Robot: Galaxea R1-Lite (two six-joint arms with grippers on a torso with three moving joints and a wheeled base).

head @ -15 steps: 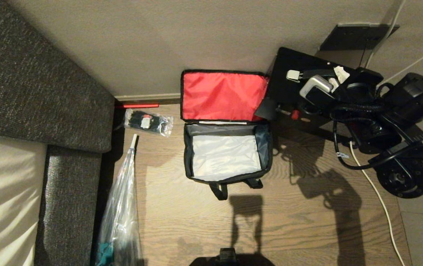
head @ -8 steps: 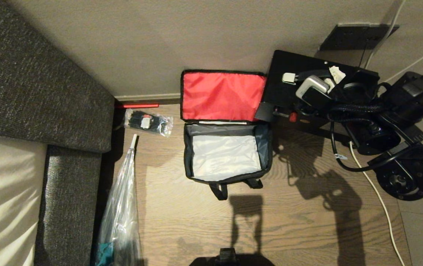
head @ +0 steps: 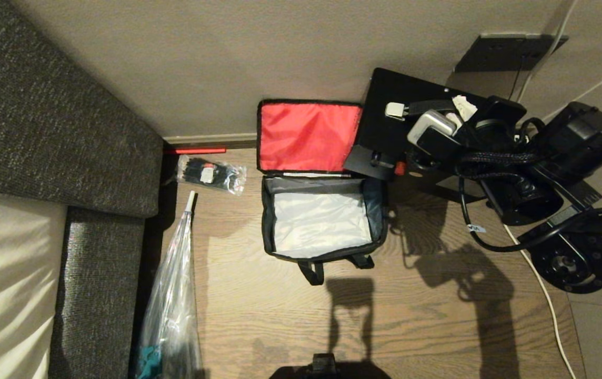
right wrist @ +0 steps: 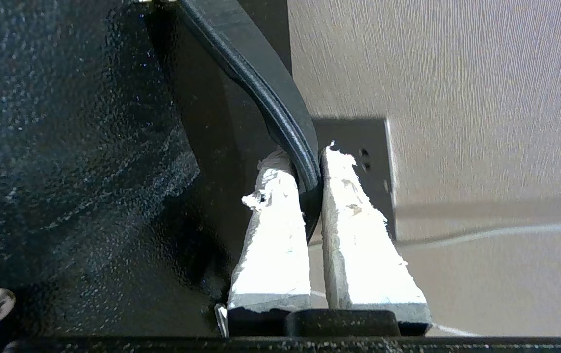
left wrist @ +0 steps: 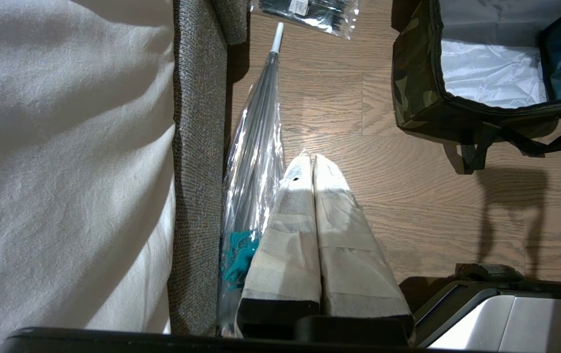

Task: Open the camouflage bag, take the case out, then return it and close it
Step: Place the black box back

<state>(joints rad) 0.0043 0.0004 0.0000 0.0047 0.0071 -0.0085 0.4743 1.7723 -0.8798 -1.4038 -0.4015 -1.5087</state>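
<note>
Head view: the camouflage bag [head: 322, 216] sits open on the wooden floor [head: 438, 326], its red lid lining propped against the wall [head: 227, 63] and its grey inside bare. The right pincer [head: 456, 113] holds the case [head: 385, 131] in the air at the bag's far right corner. Over the last second the case has slid leftward and now overlaps the right edge of the red lining; a moment ago it covered less of it. I judge this to be the return leg, with the case on its way back over the opening. The sofa [head: 43, 131] and a long clear plastic bag [head: 172, 295] lie well to the left, so the bag's near and right sides have free floor. The wall hems in the far side.

Left wrist view: the left pincer [left wrist: 312, 159] is closed on nothing, parked above the floor beside the clear plastic bag and well apart from the camouflage bag.

Right wrist view: the right pincer's pale fingers [right wrist: 275, 225] are clamped almost shut on the case's black handle [right wrist: 280, 113], with the speckled case body alongside.
</note>
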